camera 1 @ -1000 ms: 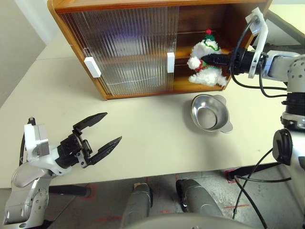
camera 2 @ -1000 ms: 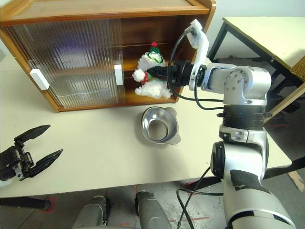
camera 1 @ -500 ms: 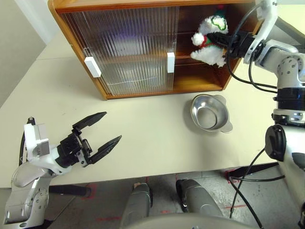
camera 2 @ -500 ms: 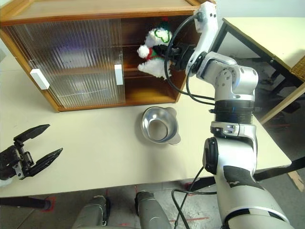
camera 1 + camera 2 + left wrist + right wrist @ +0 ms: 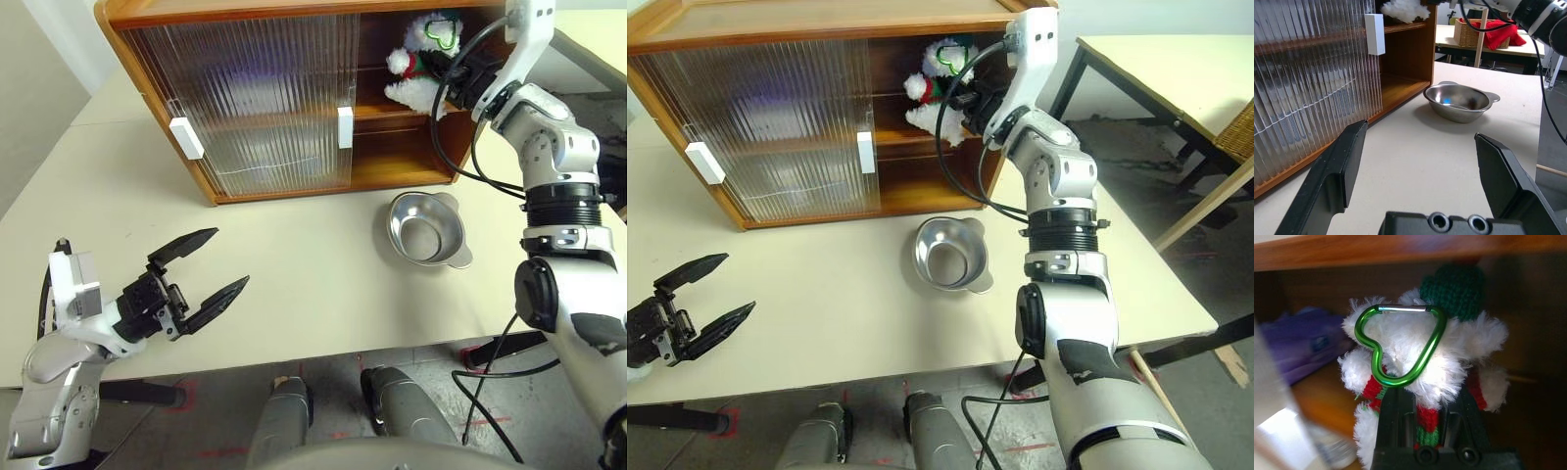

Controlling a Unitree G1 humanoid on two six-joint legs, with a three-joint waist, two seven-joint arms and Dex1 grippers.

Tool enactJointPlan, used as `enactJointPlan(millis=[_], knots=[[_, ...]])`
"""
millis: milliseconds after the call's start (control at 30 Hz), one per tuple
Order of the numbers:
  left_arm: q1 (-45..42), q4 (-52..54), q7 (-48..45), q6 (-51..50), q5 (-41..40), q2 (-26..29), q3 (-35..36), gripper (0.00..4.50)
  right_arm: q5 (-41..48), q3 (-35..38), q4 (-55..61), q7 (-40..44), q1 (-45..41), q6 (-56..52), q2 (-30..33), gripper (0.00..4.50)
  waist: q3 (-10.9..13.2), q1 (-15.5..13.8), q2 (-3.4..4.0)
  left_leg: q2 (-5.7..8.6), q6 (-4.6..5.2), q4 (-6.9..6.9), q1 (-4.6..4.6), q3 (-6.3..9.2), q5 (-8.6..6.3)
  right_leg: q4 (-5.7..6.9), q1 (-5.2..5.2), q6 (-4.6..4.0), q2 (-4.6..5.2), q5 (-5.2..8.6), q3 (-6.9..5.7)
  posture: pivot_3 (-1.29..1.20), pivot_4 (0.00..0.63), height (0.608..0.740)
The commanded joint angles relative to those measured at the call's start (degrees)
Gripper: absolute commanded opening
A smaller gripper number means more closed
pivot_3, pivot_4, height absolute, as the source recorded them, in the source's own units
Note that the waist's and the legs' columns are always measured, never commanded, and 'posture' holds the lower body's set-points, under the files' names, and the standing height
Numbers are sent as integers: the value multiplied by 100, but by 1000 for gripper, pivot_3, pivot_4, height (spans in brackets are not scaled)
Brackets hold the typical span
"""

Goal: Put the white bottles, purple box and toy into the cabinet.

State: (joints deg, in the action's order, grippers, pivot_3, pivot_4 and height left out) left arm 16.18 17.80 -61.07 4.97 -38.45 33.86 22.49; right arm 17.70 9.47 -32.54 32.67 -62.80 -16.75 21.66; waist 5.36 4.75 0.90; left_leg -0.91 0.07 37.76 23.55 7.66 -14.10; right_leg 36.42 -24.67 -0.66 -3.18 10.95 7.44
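Toy: plush snowman [image 5: 423, 61] clamped in the right gripper [image 5: 453, 70], raised inside the cabinet [image 5: 255, 98] at upper-shelf height, likely so it can be set down there.
Purple box: tissue pack [image 5: 1300, 345] already inside, behind the toy.
Doors: both ribbed panels slid left, leaving the cabinet's right bay open.
Steel bowl: [image 5: 425, 229] on the table, just in front of the cabinet's opening.
Left gripper: [image 5: 201, 284] empty, jaws spread, well apart from the cabinet.

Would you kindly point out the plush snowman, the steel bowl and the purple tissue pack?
plush snowman [image 5: 416, 70], left eye view, white body.
steel bowl [image 5: 425, 239], left eye view, inner basin.
purple tissue pack [image 5: 1300, 343], right wrist view, purple wrapper.
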Motion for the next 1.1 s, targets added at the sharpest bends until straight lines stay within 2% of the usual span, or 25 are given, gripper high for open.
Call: enactJointPlan(millis=[33, 200, 433, 533, 600, 767, 967, 1033, 1100], knots=[[-14, 2, -26, -55, 40, 75, -7, 4500, -370, -172, -449, -118, -219, 668, -42, 324, 0, 2, 1, -1, 0, -2, 0, 0, 0, 0, -1, -1, 0, 0, 0, -114, 99, 740], [-19, 9, -21, -52, 45, 82, -18, 4500, -643, -309, -864, -131, -274, 1117, -91, 322, -1, 1, 1, -6, -2, -6, 6, 0, -1, -1, -7, -7, 0, 4, -5, -108, 96, 740], [48, 69, -5, -51, 37, 75, 8, 4500, -619, -234, -1076, -161, -448, 1066, -83, 2716, -1, 0, 1, -8, -2, -5, 18, -1, -1, -2, -16, -6, 0, 2, -8, -104, 94, 740], [65, 100, 5, -65, 27, 61, -14, 4500, -578, -235, -1037, -14, -489, 1164, -67, 3905, -2, 0, 1, -8, -2, -4, 18, 0, -1, -2, -16, -8, 0, 1, -9, -104, 92, 740], [68, 110, 12, -67, 30, 51, -27, 4500, -573, -228, -1020, -2, -499, 1173, -65, 4482, -2, -2, 1, -9, -2, -2, 18, 0, -1, -1, -16, -9, 0, 0, -10, -104, 89, 740], [79, 147, 33, -76, 30, 36, -39, 4500, -572, -208, -955, 85, -493, 1148, 13, 4482, -4, -1, 2, -9, -2, 0, 18, -1, -1, -1, -15, -9, 0, -1, -11, -108, 84, 740], [53, 124, 28, -86, 27, 59, -21, 4500, -447, -211, -670, 567, -442, 623, 290, 4482, -4, -1, 2, -9, -2, 4, 20, -2, -1, -1, -14, -8, 0, -2, -12, -109, 92, 740], [57, 122, 22, -89, 21, 64, -12, 4500, -333, -245, -399, 905, -335, 266, 459, 4482, -4, 2, 2, -9, -1, 5, 19, -2, -1, -1, -12, -8, 0, -2, -12, -111, 94, 740], [83, 117, 9, -85, 13, 57, -3, 4500, -20, -468, 519, 1951, 129, -379, 955, 4482, -6, -23, -1, -9, 0, 6, 19, -3, 0, 0, -12, -7, -1, -2, -12, -117, 106, 740]])
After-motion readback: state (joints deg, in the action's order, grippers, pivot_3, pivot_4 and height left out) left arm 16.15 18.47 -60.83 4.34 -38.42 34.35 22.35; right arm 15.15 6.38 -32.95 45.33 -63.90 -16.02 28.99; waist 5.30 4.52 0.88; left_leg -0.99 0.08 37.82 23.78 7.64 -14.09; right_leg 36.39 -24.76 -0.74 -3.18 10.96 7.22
